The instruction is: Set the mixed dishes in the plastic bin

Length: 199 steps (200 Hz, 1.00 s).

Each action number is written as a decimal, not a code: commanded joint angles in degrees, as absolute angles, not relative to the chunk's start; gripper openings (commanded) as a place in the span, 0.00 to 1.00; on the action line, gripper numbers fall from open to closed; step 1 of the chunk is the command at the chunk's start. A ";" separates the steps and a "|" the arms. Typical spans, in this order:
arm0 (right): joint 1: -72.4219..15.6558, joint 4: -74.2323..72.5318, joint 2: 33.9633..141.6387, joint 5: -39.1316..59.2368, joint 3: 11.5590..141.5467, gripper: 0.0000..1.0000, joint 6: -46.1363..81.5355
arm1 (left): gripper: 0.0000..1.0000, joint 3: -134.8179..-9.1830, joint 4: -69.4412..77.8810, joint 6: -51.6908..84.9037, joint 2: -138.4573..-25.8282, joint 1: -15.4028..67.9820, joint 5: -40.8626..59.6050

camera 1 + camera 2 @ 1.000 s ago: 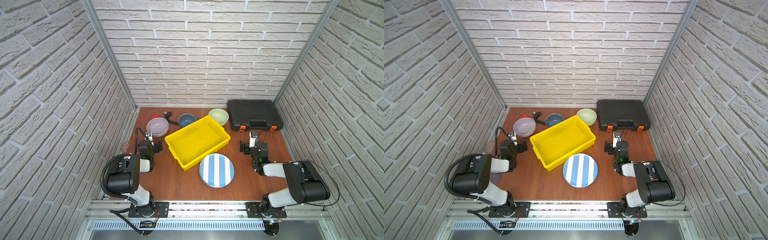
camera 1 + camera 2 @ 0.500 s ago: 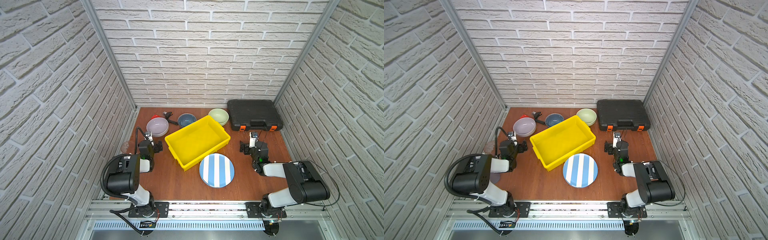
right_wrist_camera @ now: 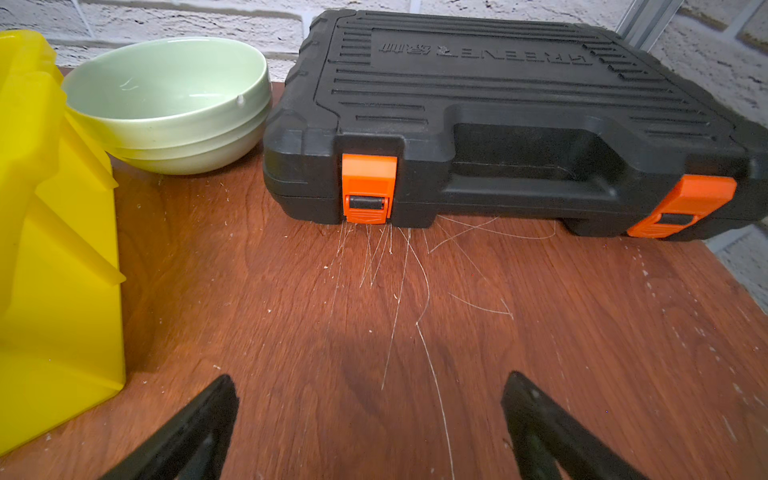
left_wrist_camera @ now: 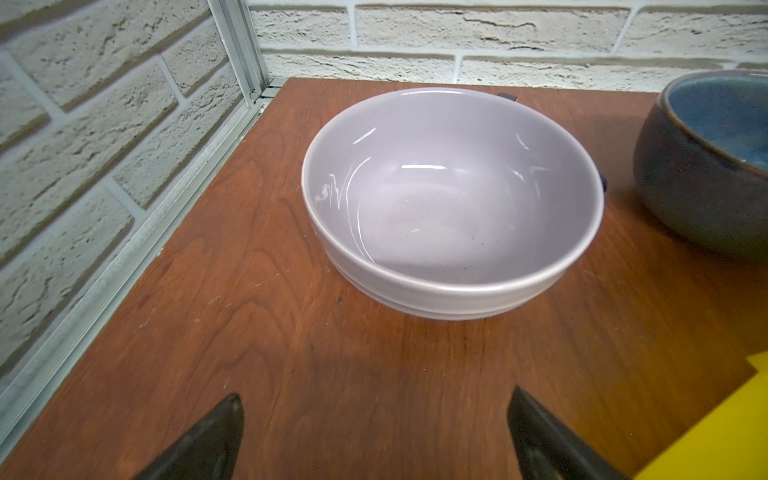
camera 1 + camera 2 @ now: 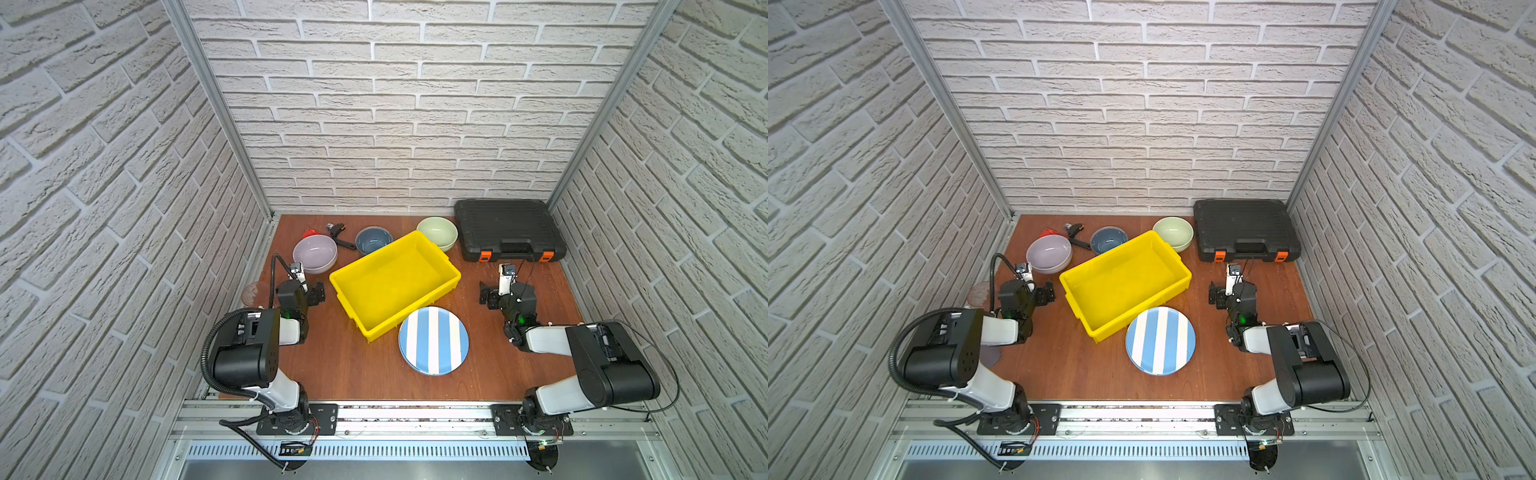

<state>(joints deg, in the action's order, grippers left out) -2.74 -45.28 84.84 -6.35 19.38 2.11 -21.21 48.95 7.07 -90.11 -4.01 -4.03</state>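
Two pincers flank the bright yellow rectangular plastic bin (image 5: pixel 390 286), left pincer (image 4: pixel 374 395) and right pincer (image 3: pixel 370 378) both spread wide, empty

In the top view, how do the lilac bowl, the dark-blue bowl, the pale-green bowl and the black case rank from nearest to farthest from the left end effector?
From the left end effector, as seen in a top view:
1. lilac bowl, just ahead of it, back left.
2. dark-blue bowl, at the back, left of centre.
3. pale-green bowl, at the back, right of centre.
4. black case, back right corner.
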 commanded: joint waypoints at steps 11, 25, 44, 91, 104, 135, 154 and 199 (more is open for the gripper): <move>-2.63 -46.16 82.39 -6.35 20.36 1.00 2.15 | 0.98 -21.89 52.21 6.56 -88.94 -4.41 -4.27; -2.61 -45.54 81.54 -6.83 20.31 1.00 2.42 | 0.98 -22.06 50.92 6.56 -87.80 -4.37 -4.04; -2.62 -44.34 79.92 -7.67 20.21 1.00 2.64 | 0.98 -22.16 48.95 6.88 -85.59 -4.30 -4.88; -2.63 -27.19 75.42 -8.50 27.14 0.99 2.46 | 0.98 -24.89 37.18 8.13 -78.23 -2.76 -11.21; -2.59 -23.06 73.88 -8.48 28.48 0.98 2.61 | 0.98 -26.79 31.48 8.85 -75.43 -1.41 -14.27; -2.59 -10.18 69.12 -8.65 32.86 0.92 6.80 | 0.98 -34.75 11.58 11.45 -69.53 3.41 -20.98; -2.56 -4.23 66.68 -5.02 34.63 0.90 8.17 | 0.98 -37.46 4.57 12.16 -65.42 6.82 -22.40; -2.81 5.88 61.00 0.96 37.09 0.88 11.18 | 0.98 -45.07 -11.69 16.35 -59.05 13.23 -18.45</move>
<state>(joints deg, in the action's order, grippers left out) -2.74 -1.65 64.62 -3.18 36.07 8.51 -41.01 1.06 12.64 -61.36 11.14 -19.86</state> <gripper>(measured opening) 0.876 0.983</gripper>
